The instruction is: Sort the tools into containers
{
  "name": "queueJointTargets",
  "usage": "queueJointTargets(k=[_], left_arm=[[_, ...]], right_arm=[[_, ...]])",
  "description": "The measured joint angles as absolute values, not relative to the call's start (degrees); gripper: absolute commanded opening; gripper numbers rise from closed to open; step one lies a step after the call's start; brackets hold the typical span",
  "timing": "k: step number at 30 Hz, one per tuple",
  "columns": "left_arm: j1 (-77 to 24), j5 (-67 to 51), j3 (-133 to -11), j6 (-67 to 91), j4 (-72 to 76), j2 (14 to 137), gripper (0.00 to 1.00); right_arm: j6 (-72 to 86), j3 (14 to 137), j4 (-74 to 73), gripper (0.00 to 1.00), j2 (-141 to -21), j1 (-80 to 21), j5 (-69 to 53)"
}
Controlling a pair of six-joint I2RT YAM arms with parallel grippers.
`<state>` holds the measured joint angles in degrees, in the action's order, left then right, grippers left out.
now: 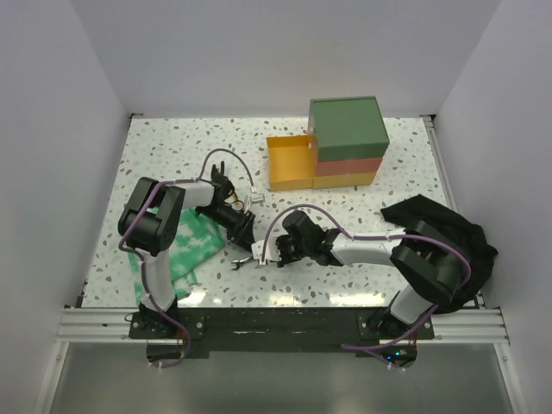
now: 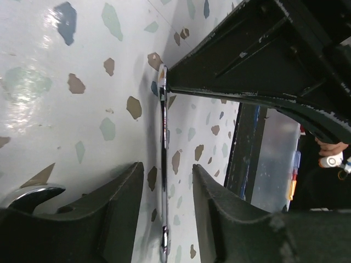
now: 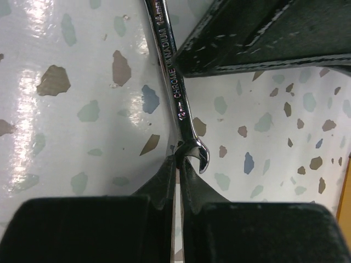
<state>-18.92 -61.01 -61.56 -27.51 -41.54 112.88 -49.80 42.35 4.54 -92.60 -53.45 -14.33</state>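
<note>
Steel like this slim silver open-ended wrench should be stiff, light and slick. Right fingers are clamped on it just behind its open head, near the speckled surface's front middle. Left fingers stand apart astride its shank, probably a sounder hold.

One camera looks down from above and behind onto the whole worktop. Both wrist cameras sit very near it, sharing one silver wrench.
</note>
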Motion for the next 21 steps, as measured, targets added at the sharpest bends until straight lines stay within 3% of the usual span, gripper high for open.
queueJointTargets(k=[6, 7, 9, 10, 12, 13, 16, 21], left_arm=[[-20.5, -62.5, -63.6, -29.0, -45.8, 116.8, 0.33], [-20.6, -63.1, -64.0, -29.2, -46.6, 117.7, 0.24], [-20.6, -62.8, -64.0, -29.5, -46.8, 117.8, 0.18], [-20.7, -62.5, -64.0, -29.6, -46.8, 117.9, 0.09], [-20.8, -61.8, -63.9, -29.7, -46.8, 117.9, 0.03], [-20.8, -61.6, -63.9, -29.5, -46.8, 117.9, 0.0], [-20.8, -61.3, -63.9, -29.5, -47.0, 117.4, 0.0], [-20.7, -59.3, -66.8, -28.6, -49.4, 112.6, 0.0]], right_arm=[[-47.6, 42.3, 7.3, 0.0, -92.6, -53.5, -12.2], [-47.2, 42.3, 7.8, 0.0, -92.6, -53.5, -11.6], [-47.1, 42.3, 8.1, 0.0, -92.6, -53.5, -11.5], [-47.0, 42.3, 8.3, 0.0, -92.6, -53.5, -11.4], [-47.0, 42.4, 8.3, 0.1, -92.6, -53.5, -11.4], [-47.1, 42.5, 7.7, 0.22, -92.4, -53.5, -11.5], [-47.2, 44.2, 2.7, 0.34, -90.5, -53.3, -11.3], [-46.9, 48.3, -9.1, 0.41, -80.9, -50.4, -10.3]])
